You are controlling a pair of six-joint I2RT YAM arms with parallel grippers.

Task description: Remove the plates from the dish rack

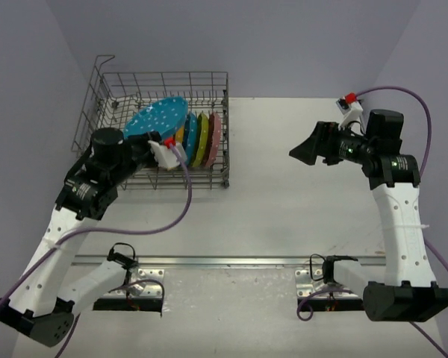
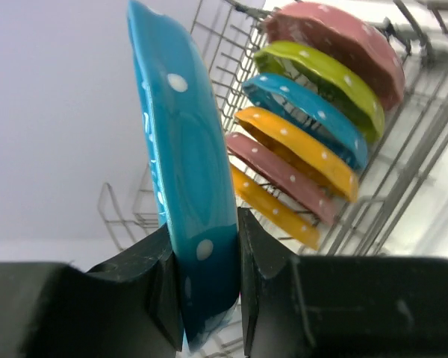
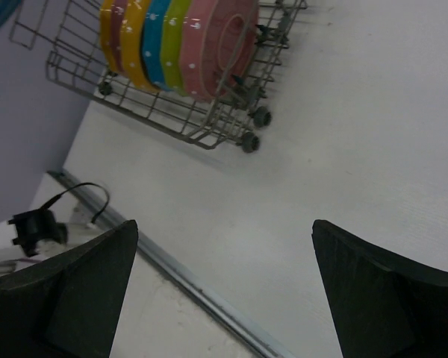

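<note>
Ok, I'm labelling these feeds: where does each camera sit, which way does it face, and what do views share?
Top external: above and behind the arms, looking down on the table; both arms show, left gripper at the dish rack, right gripper apart to its right.
Left wrist: on the left arm, facing along its fingers at the blue plate they clamp.
Right wrist: on the right arm, looking down past its open fingers toward the dish rack.
Shared: all three show the standing plates.
</note>
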